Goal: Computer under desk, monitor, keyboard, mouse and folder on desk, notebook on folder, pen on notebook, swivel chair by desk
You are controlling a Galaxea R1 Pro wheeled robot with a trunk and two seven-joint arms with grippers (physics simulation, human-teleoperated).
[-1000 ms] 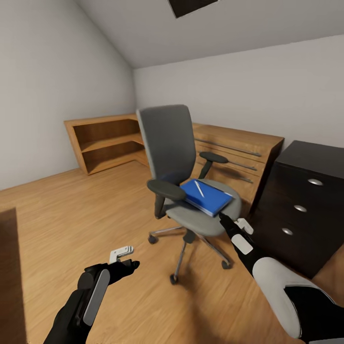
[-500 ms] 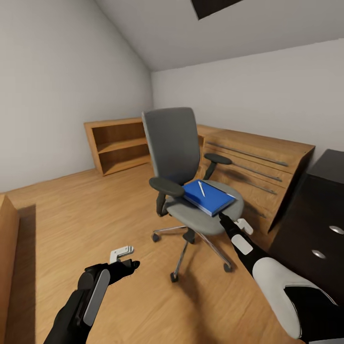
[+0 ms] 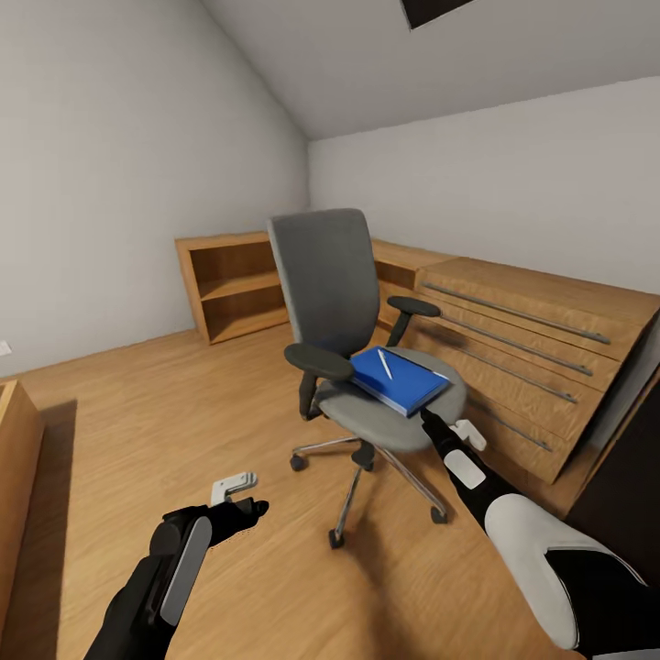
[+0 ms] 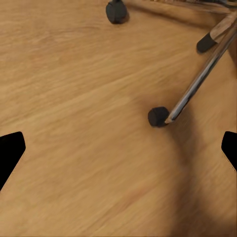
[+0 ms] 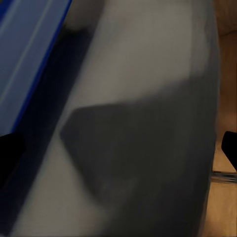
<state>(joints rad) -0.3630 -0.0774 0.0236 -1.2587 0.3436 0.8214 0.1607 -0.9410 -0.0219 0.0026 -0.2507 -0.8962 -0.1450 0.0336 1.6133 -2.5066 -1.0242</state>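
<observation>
The swivel chair (image 3: 330,275) stands mid-room with the blue folder (image 3: 401,380) lying on its grey seat (image 3: 376,417). A thin white pen (image 3: 384,363) lies on the folder. My right gripper (image 3: 431,422) is open at the seat's front edge, just short of the folder's corner; the right wrist view has the folder (image 5: 29,59) beside the seat (image 5: 148,123). Low over the floor, left of the chair base, my left gripper (image 3: 243,495) is open and holds nothing. The desk's black drawer unit (image 3: 637,486) is at the right edge. Computer, monitor, keyboard, mouse and notebook are out of view.
A light-wood drawer chest (image 3: 522,357) runs along the far wall behind the chair, with an open wooden shelf (image 3: 234,284) in the corner. Another wooden piece (image 3: 14,477) sits at the left edge. A chair castor (image 4: 158,116) and chrome leg (image 4: 202,74) lie below my left gripper.
The camera has swung: the black drawer unit slid almost out at the right and the shelf moved toward the middle. Both grippers stay open in the same poses.
</observation>
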